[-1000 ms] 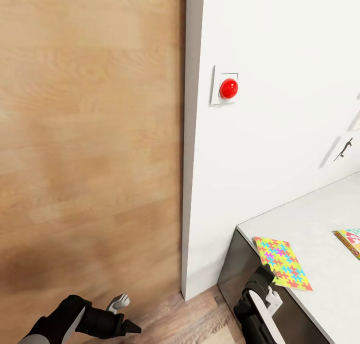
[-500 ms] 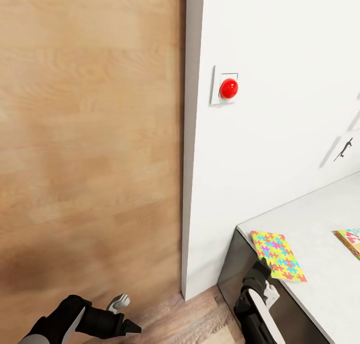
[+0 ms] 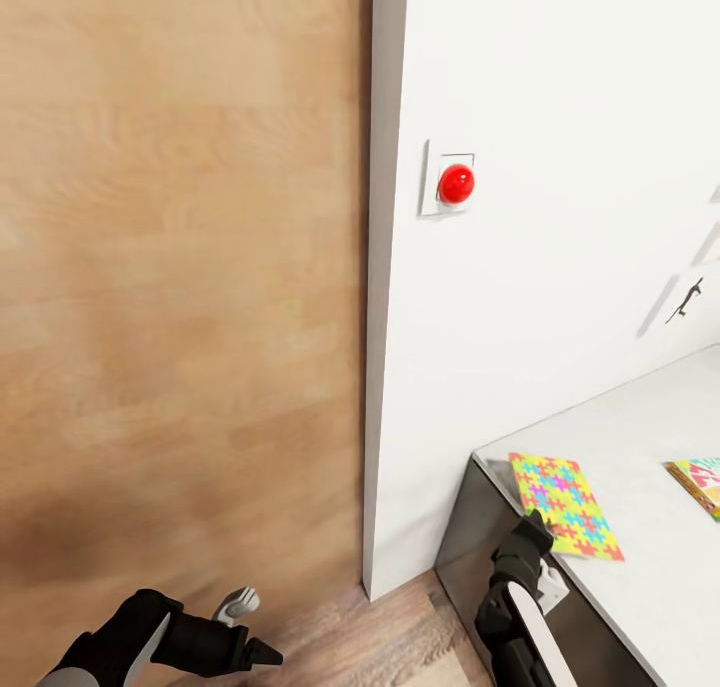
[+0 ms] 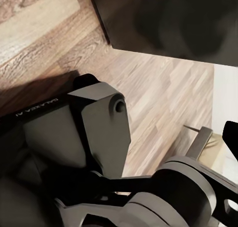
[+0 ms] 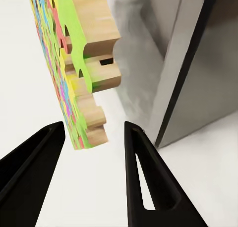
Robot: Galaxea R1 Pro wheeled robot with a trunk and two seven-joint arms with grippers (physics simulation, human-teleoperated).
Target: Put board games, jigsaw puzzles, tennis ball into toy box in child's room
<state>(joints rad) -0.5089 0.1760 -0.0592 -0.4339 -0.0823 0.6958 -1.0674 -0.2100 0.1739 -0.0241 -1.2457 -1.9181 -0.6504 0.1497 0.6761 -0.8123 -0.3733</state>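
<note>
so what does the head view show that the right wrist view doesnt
Head view alone: the red button on its wall plate, the wooden door, the left gripper low over the floor, and a second printed item at the picture's right edge on the table.

Right wrist view alone: the puzzle's wooden edge with its interlocking notches, lying in line with the gap between the two open dark fingers.

Both: the jigsaw puzzle at the table's corner and the right gripper at it.

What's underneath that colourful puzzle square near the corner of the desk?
The jigsaw puzzle lies on the light-grey table near its corner, one edge at the table's rim by the right end effector. Whether anything lies beneath it cannot be seen, because the puzzle covers that patch.
</note>
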